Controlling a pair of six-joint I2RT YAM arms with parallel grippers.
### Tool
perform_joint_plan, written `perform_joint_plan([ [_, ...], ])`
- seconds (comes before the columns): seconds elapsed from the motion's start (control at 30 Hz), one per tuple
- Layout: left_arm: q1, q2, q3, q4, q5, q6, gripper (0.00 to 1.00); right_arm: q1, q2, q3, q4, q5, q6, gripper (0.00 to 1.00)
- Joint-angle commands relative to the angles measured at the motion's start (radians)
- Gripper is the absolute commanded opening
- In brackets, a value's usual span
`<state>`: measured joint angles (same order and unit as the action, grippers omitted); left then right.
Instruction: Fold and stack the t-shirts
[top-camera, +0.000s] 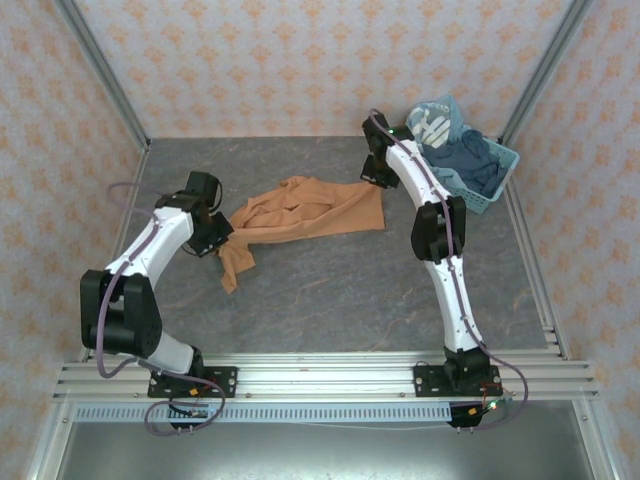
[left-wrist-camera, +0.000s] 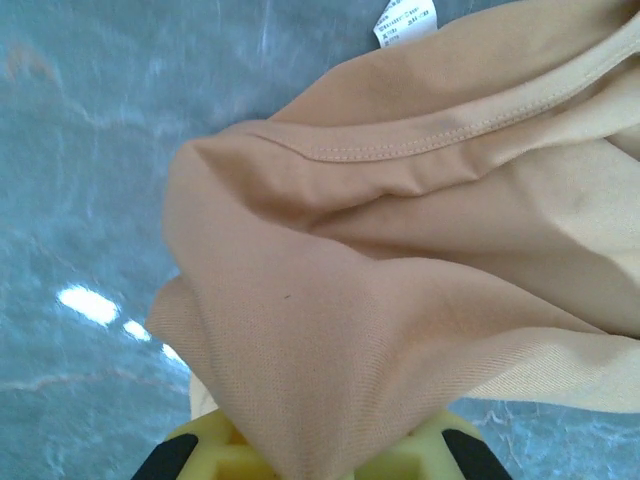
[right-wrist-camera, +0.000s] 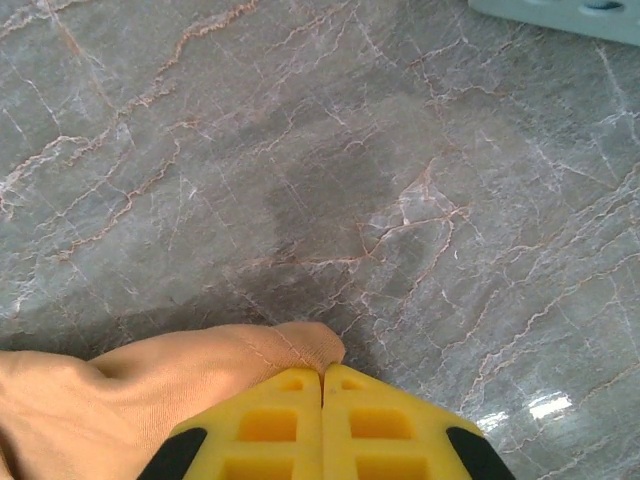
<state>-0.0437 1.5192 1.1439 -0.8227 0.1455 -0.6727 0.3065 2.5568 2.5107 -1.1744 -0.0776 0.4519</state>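
Note:
An orange-brown t-shirt (top-camera: 310, 212) lies crumpled and stretched across the middle of the grey table, with one part trailing toward the front left. My left gripper (top-camera: 222, 232) is at its left end, shut on the t-shirt. In the left wrist view the cloth (left-wrist-camera: 400, 260) drapes over the yellow fingers (left-wrist-camera: 210, 450) and hides their tips, and a white label (left-wrist-camera: 405, 20) shows at the top. My right gripper (top-camera: 380, 180) is at the shirt's right far corner. Its yellow fingers (right-wrist-camera: 280, 420) are pressed together, pinching a hemmed corner of the t-shirt (right-wrist-camera: 150, 390) at the gripper (right-wrist-camera: 322, 375) tip.
A light blue lattice basket (top-camera: 500, 175) stands at the back right, just beyond my right arm, holding blue and white clothes (top-camera: 465, 160). Its edge (right-wrist-camera: 560, 15) shows in the right wrist view. Bare marbled table (top-camera: 350, 290) spreads in front of the shirt.

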Motion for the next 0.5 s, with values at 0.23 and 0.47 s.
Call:
perform_joint_plan([
  [0.23,0.095,0.293,0.314,-0.120,-0.203,0.235,0.38,-0.011,-0.047,-0.042,-0.010,-0.036,-0.003,0.05],
  [0.47,0.054,0.111,0.206,-0.131,-0.262,0.249,0.66,-0.011,-0.196,-0.205,-0.012,0.004,-0.012,0.50],
])
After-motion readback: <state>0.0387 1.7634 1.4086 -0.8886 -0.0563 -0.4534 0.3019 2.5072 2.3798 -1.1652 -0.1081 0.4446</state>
